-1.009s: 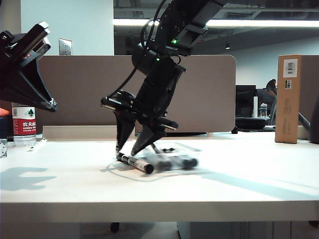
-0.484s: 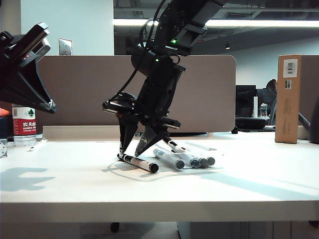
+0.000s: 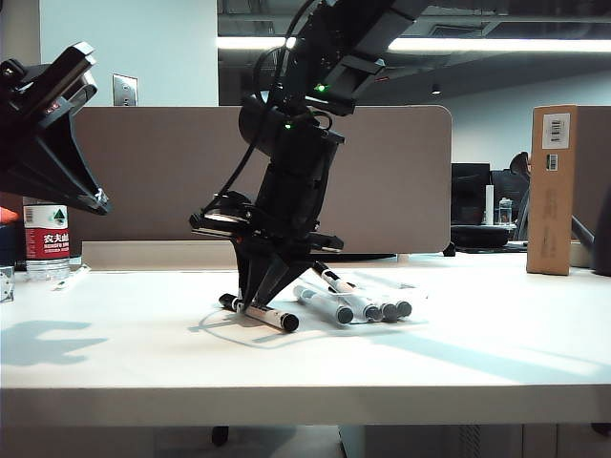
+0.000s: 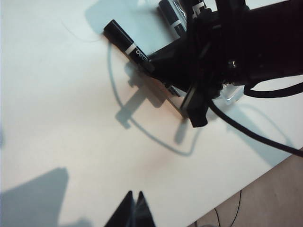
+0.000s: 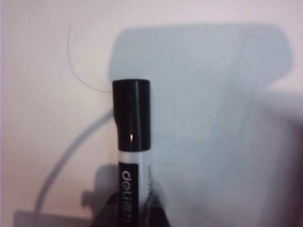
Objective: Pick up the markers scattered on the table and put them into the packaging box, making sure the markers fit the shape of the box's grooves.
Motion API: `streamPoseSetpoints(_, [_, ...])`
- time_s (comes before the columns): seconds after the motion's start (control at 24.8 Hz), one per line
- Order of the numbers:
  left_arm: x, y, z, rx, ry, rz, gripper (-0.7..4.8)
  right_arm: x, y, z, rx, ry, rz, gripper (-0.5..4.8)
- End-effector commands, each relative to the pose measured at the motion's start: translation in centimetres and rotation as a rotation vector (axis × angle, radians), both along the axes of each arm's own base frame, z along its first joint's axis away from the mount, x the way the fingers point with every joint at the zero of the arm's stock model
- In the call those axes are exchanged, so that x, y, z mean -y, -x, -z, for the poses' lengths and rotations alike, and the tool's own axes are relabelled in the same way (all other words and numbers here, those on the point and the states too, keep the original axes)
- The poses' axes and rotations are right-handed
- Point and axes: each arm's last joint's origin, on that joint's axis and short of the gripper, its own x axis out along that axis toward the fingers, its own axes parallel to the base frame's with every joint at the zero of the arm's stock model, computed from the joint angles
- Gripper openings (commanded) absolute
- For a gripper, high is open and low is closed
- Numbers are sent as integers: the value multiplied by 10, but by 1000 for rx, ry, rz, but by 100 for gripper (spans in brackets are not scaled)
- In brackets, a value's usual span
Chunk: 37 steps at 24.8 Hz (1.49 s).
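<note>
Reaching down to the table [image 3: 496, 353] at centre, the right gripper [image 3: 256, 298] has its fingers pinched onto the barrel of a loose marker [image 3: 260, 313] that lies flat just at 9 o'clock of the packaging box [image 3: 377, 303]. From the exterior view alone the jaw contact is hard to read; the right wrist view settles it, showing the marker [image 5: 132, 156] with its black cap pointing away from the camera and the dark fingertips [image 5: 156, 210] pressed on both sides of the printed barrel. The left wrist view gives the overhead layout: same marker [image 4: 127, 43] on white table, right arm above it, more markers [image 4: 171, 16] beyond. Four other markers [image 3: 358, 303] lie side by side in the clear tray. The left gripper [image 3: 91, 196] hangs high at 9 o'clock, well apart; its fingertips [image 4: 134, 213] meet, holding nothing.
</note>
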Motion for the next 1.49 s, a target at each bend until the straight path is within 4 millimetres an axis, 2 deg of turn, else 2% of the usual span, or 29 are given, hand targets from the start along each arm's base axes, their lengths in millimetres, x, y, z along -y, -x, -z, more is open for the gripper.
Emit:
streamPoseSetpoints(0.04, [0,-2,-3,33,-13,-6,3,-2,-1,-11,8,-10,4,-8])
streamPoseSetpoints(0.12, [0,-2,-4,37,-12,-6,4,-3,-3,-24,17,-25,4,-8])
streamPoseSetpoints(0.28, [0,-2,-4,41,-12,-6,3,1,-9,-68,60,-51,20,-9])
streamPoseSetpoints(0.4, [0,-2,-4,43,-11,-6,3,8,-12,-89,108,-17,64,-8])
streamPoseSetpoints(0.52, [0,-3,-5,53,-10,-7,3,20,-16,-100,131,29,108,-8])
streamPoseSetpoints(0.69, [0,-4,-6,73,-7,-7,3,50,-27,-96,65,100,178,-9])
streamPoseSetpoints(0.85, [0,-5,-6,79,-6,-7,3,60,-30,-94,42,133,201,-9])
streamPoseSetpoints(1.33, [1,-7,-9,123,0,-7,3,61,-23,-69,-58,198,185,-8])
streamPoseSetpoints(1.45, [1,-8,-10,126,1,-7,3,59,-24,-70,-79,140,160,-3])
streamPoseSetpoints(1.49, [1,-8,-10,126,1,-7,3,58,-24,-70,-77,133,159,13])
